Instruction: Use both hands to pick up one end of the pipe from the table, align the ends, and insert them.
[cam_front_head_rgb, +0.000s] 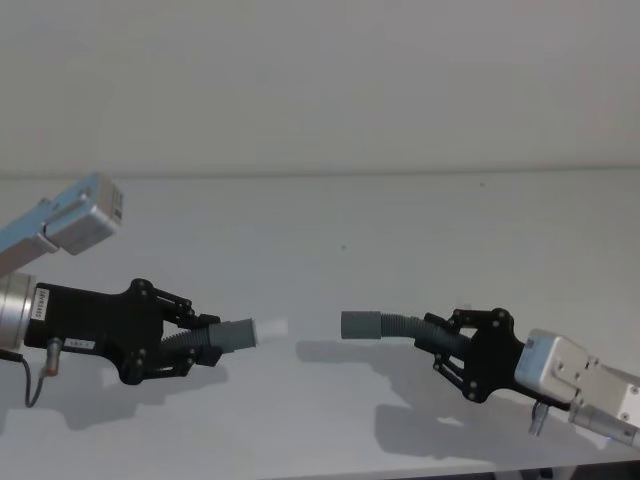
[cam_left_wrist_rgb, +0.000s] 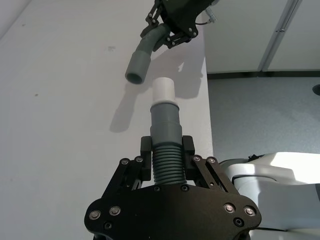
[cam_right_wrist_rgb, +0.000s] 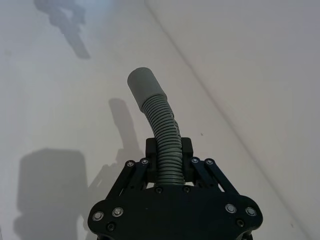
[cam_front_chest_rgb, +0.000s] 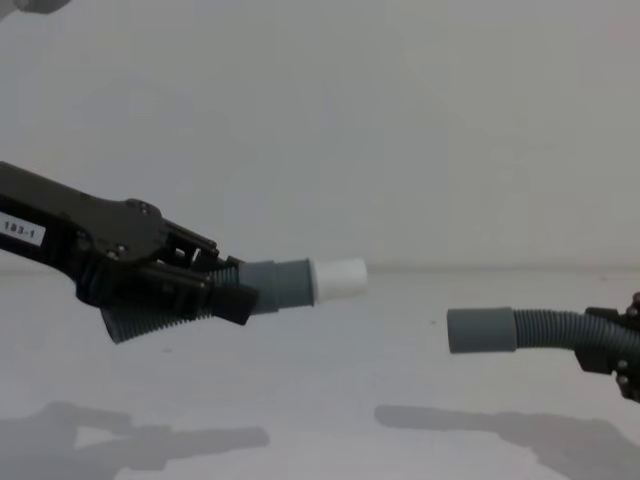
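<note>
My left gripper (cam_front_head_rgb: 203, 340) (cam_front_chest_rgb: 222, 291) (cam_left_wrist_rgb: 166, 152) is shut on one ribbed grey pipe piece (cam_left_wrist_rgb: 165, 122), holding it above the table (cam_front_head_rgb: 320, 230). Its white plug end (cam_front_head_rgb: 270, 328) (cam_front_chest_rgb: 340, 280) (cam_left_wrist_rgb: 163, 90) points toward the other piece. My right gripper (cam_front_head_rgb: 452, 345) (cam_right_wrist_rgb: 169, 152) (cam_left_wrist_rgb: 172, 27) is shut on the second pipe piece (cam_right_wrist_rgb: 162, 125), also held in the air. Its grey cuff end (cam_front_head_rgb: 360, 325) (cam_front_chest_rgb: 480, 330) (cam_right_wrist_rgb: 142, 85) (cam_left_wrist_rgb: 136, 67) faces the plug. A short gap separates the two ends. In the chest view the plug sits slightly higher than the cuff.
A silver-grey arm segment (cam_front_head_rgb: 85, 215) hangs at the upper left of the head view. The table's side edge (cam_left_wrist_rgb: 206, 100) drops to a grey floor (cam_left_wrist_rgb: 265, 115). The pipes and grippers cast shadows (cam_front_chest_rgb: 480, 425) on the white table below them.
</note>
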